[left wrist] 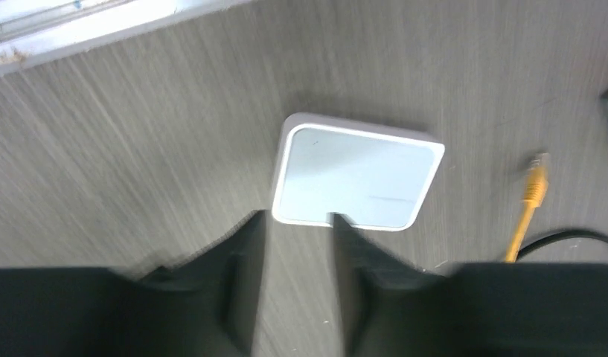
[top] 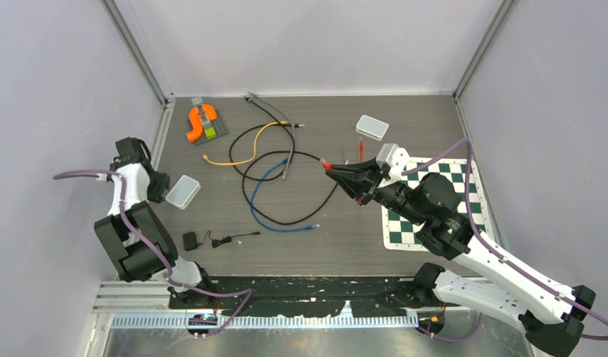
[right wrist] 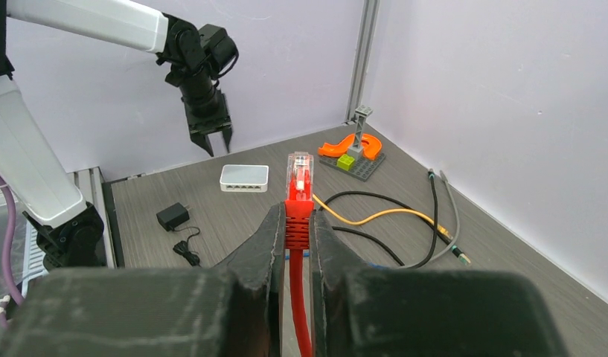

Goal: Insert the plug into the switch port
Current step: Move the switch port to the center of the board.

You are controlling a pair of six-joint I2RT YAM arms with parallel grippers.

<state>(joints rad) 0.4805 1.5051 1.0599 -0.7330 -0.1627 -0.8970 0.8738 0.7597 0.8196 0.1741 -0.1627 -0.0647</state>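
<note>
The switch (top: 183,191) is a small white box lying flat on the dark table at the left. In the right wrist view the switch (right wrist: 244,178) shows a row of ports on its near side. My left gripper (left wrist: 297,230) hangs above the table beside the switch, open, with only bare table between the fingers (left wrist: 248,253). In the right wrist view the left gripper (right wrist: 209,139) is clear of the box. My right gripper (right wrist: 297,216) is shut on the red plug (right wrist: 299,178), whose clear tip points toward the switch. In the top view the plug (top: 327,165) is mid-table, far from the switch.
Orange (top: 248,145), black (top: 286,216), blue (top: 274,216) and grey (top: 289,152) cables loop across the table's middle. A black power adapter (top: 190,240) lies near the front left. An orange brick model (top: 204,123), a second white box (top: 372,127) and a checkered mat (top: 464,175) are also here.
</note>
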